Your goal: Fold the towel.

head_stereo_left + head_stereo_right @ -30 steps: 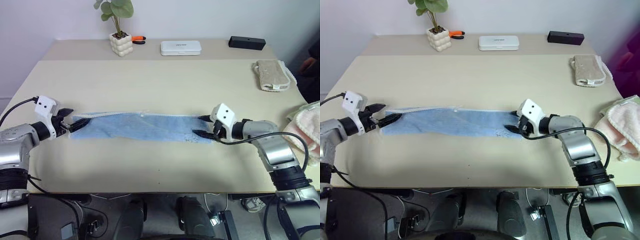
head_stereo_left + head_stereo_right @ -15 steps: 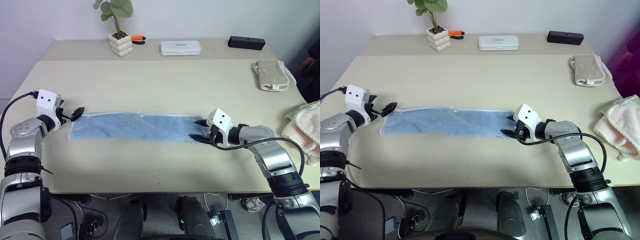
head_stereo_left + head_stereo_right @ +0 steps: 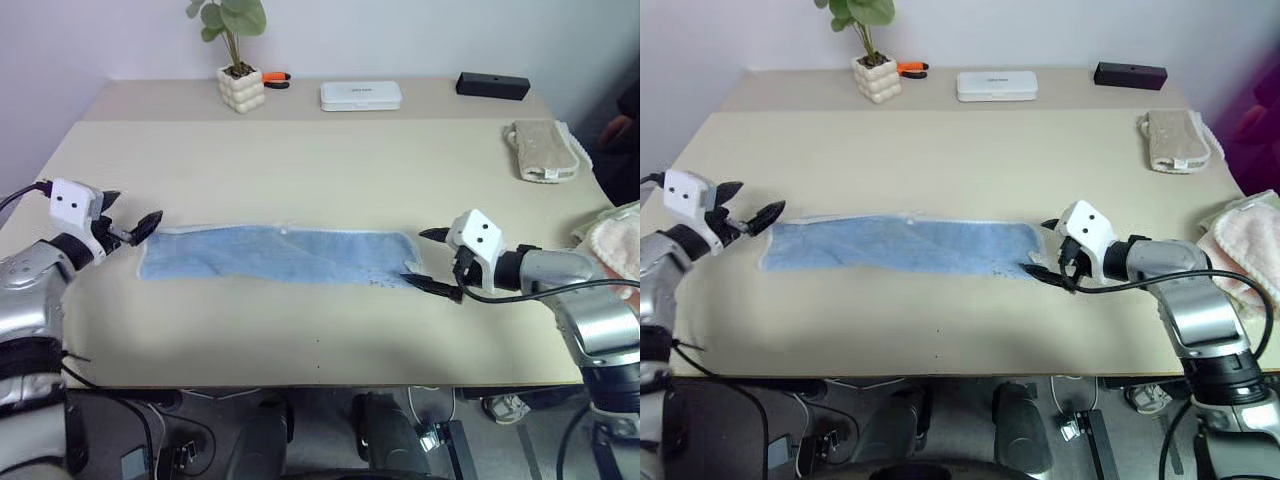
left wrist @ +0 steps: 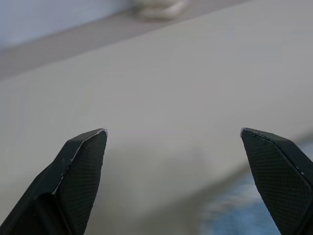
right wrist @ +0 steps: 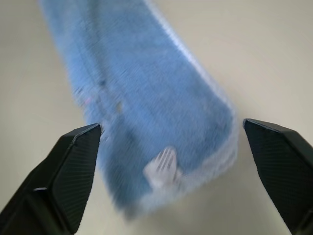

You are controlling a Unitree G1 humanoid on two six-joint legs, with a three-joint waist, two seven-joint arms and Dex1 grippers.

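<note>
Towel (image 3: 275, 254): long folded strip, flat on table (image 3: 330, 170). Left gripper (image 3: 128, 228), right gripper (image 3: 432, 262): jaws open, empty, at either end. Next fold: pinch one end's corners squarely, align edges.

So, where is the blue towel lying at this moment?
In the left eye view the towel lies flat as a long strip across the near middle of the table, between the left tool and the right tool.

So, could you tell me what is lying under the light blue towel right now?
The towel lies flat in a long strip on the beige table. Whatever its folded layers cover cannot be seen.
</note>
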